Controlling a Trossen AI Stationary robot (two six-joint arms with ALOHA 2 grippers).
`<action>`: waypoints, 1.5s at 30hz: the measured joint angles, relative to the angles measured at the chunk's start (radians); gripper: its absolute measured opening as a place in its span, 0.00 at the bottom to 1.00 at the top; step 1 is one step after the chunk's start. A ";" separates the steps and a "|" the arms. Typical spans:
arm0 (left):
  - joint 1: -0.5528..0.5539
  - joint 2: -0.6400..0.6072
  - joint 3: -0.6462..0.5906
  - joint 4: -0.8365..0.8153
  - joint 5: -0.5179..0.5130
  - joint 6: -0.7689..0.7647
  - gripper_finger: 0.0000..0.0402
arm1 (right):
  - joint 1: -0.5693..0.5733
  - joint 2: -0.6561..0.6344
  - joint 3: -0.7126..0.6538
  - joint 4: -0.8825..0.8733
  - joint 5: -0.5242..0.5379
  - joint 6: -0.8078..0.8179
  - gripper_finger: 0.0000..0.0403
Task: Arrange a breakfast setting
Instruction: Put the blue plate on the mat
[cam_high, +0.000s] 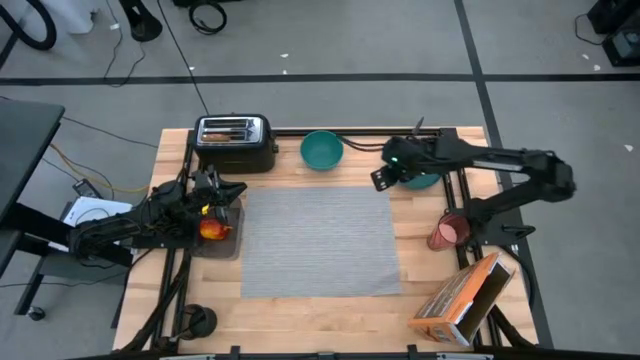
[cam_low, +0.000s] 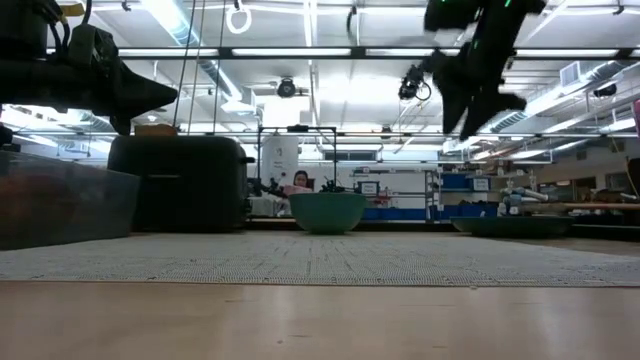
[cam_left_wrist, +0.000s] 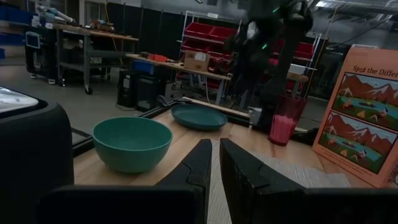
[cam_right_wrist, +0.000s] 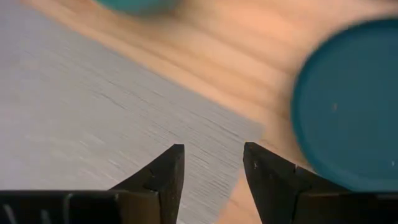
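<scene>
The placemat (cam_high: 318, 240) lay flat mid-table, so the step in hand looked like fetching the plate (cam_high: 428, 181), which sat just off the mat's far right corner. The right tool (cam_right_wrist: 211, 168) hovered above that corner, fingers parted and empty; next it would need to shift over the plate's rim and descend. The left tool (cam_left_wrist: 213, 163) waited pinched shut, holding nothing, by the fruit (cam_high: 213, 228). The left wrist view showed the cup (cam_left_wrist: 284, 121) standing upright near the plate, with the bowl (cam_left_wrist: 132, 142) well apart

Bright ceiling strip lights (cam_low: 170, 18) glare; right wrist view blurred
</scene>
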 joint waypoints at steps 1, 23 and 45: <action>0.000 0.000 0.000 0.000 0.000 0.000 0.10 | -0.024 0.030 -0.006 -0.014 -0.011 -0.019 0.43; 0.002 0.000 0.001 0.221 -0.030 -0.567 0.10 | -0.332 0.465 -0.011 0.043 -0.091 -0.360 0.38; -0.054 0.292 0.368 0.209 -0.030 -0.177 0.11 | -0.120 0.301 0.058 -0.048 0.010 -0.392 0.03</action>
